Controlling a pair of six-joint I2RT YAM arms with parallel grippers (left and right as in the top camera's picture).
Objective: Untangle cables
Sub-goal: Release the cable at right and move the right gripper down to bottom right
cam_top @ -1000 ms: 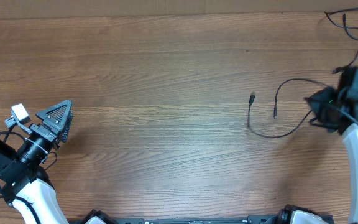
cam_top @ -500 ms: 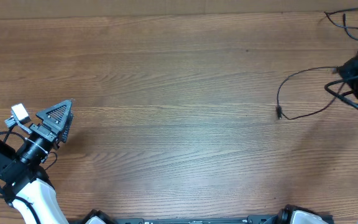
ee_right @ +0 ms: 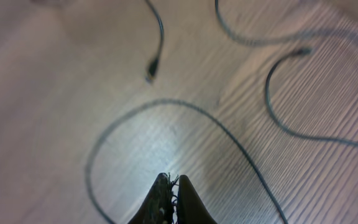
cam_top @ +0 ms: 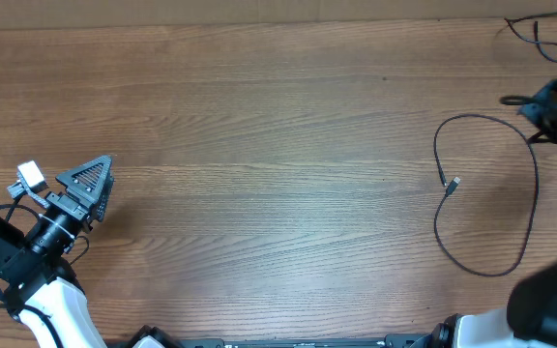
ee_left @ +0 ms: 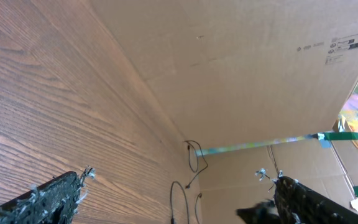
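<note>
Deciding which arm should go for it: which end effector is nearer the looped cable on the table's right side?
Right. The right end effector sits shut at the looped cable's top end; the left end effector rests open far across the table.

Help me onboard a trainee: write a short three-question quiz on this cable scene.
1. True or false: the left gripper is shut.
2. Fill in: the right gripper is ____.
3. The looped cable lies nearer which gripper? A) left B) right C) midway between both
Key: 1 false; 2 shut; 3 B.
</note>
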